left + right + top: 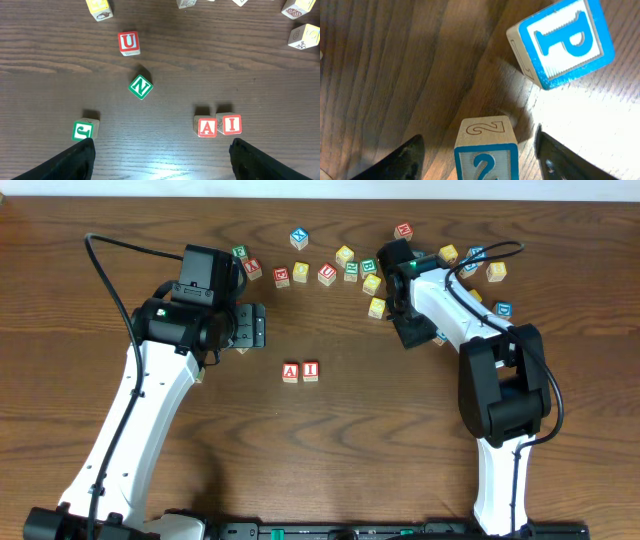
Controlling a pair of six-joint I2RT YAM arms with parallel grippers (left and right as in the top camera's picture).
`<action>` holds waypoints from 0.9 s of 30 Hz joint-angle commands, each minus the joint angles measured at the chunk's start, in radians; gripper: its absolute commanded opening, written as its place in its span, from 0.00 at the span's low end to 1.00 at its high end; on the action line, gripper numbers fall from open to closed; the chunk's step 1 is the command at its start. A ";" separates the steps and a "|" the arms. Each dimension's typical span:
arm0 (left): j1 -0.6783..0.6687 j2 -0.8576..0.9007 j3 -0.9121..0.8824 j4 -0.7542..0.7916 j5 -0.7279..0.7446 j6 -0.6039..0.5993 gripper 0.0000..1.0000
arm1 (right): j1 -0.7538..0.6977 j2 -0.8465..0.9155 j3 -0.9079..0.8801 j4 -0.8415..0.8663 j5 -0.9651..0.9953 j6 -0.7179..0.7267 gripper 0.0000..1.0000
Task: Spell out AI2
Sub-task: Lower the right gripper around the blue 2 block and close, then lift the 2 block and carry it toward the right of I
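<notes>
Dark wood-grain worktop (330, 440) carries everything. 2 of the 3 characters are down: the A block (291, 372) and the I block (311, 371) sit touching, side by side, at the middle of the worktop, with A on the left and red letters up. What is left is the 2 block (486, 150). It is not yet in the row and stands on the wood well to the right of the pair, close to a tilted blue P block (562, 42) but apart from it. Loose blocks (345, 265) lie strewn along the far side.

By my reading the task is about 2/3 done, with the last block at the point of being grasped. It would then need carrying left and setting just right of the I block.

The right arm rises from its base at the near right and bends toward the far side, wrist turned down. The right pincer (477, 162) hangs low over the 2 block with its fingers apart, 1 on either side. Wood shows in both gaps, so nothing is gripped.

The left arm stretches from the near left. The left pincer (250, 328) is held left and far of the pair, spread wide and empty above bare wood.
</notes>
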 commanded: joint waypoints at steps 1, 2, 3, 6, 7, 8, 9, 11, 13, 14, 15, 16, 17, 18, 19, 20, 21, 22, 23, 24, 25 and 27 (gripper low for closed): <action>0.001 -0.003 0.017 -0.003 -0.013 0.006 0.85 | -0.003 0.012 -0.008 -0.002 0.009 0.014 0.60; 0.001 -0.003 0.017 -0.003 -0.013 0.006 0.85 | -0.003 0.012 -0.008 -0.002 0.009 0.013 0.58; 0.001 -0.003 0.017 -0.003 -0.013 0.006 0.85 | -0.003 0.012 -0.008 -0.002 0.009 0.014 0.57; 0.001 -0.003 0.017 -0.003 -0.013 0.006 0.85 | -0.003 0.012 -0.008 -0.003 0.009 0.013 0.51; 0.001 -0.003 0.017 -0.003 -0.013 0.006 0.86 | -0.003 0.012 -0.008 -0.004 0.009 0.013 0.50; 0.001 -0.003 0.017 -0.003 -0.013 0.006 0.85 | -0.003 0.012 -0.008 -0.005 0.009 0.013 0.49; 0.001 -0.003 0.017 -0.003 -0.013 0.006 0.85 | -0.003 0.012 -0.008 -0.006 0.009 0.013 0.47; 0.001 -0.003 0.017 -0.003 -0.013 0.006 0.85 | -0.003 0.012 -0.008 -0.006 0.009 0.013 0.39; 0.001 -0.003 0.017 -0.003 -0.013 0.006 0.85 | -0.003 0.012 -0.008 -0.007 0.009 0.013 0.32; 0.001 -0.003 0.017 -0.003 -0.013 0.006 0.84 | -0.003 0.012 -0.008 -0.008 0.009 0.012 0.26; 0.001 -0.003 0.017 -0.003 -0.013 0.006 0.85 | -0.003 0.012 -0.008 -0.008 0.009 0.010 0.22; 0.001 -0.003 0.017 -0.003 -0.013 0.006 0.85 | -0.003 0.012 -0.008 -0.010 0.009 0.010 0.18; 0.001 -0.003 0.017 -0.003 -0.013 0.006 0.85 | -0.003 0.012 -0.008 -0.010 0.009 0.010 0.15; 0.001 -0.003 0.017 -0.003 -0.013 0.006 0.85 | -0.003 0.012 -0.008 -0.010 0.009 0.008 0.12; 0.001 -0.003 0.017 -0.003 -0.013 0.006 0.85 | -0.003 0.012 -0.008 -0.010 0.009 0.005 0.11; 0.001 -0.003 0.017 -0.003 -0.013 0.006 0.85 | -0.003 0.012 -0.008 -0.011 0.009 0.005 0.11; 0.001 -0.003 0.017 -0.003 -0.013 0.006 0.85 | -0.003 0.012 -0.008 -0.010 0.009 0.002 0.11; 0.001 -0.003 0.017 -0.003 -0.013 0.006 0.84 | -0.003 0.012 -0.008 -0.010 0.009 -0.001 0.10; 0.001 -0.003 0.017 -0.003 -0.013 0.006 0.85 | -0.003 0.012 -0.008 -0.011 0.009 -0.002 0.10; 0.001 -0.003 0.017 -0.003 -0.013 0.006 0.85 | -0.003 0.012 -0.008 -0.013 0.009 -0.002 0.11; 0.001 -0.003 0.017 -0.003 -0.013 0.006 0.85 | -0.003 0.012 -0.008 -0.015 0.010 -0.002 0.11; 0.001 -0.003 0.017 -0.003 -0.013 0.006 0.84 | -0.003 0.012 -0.008 -0.017 0.009 -0.009 0.11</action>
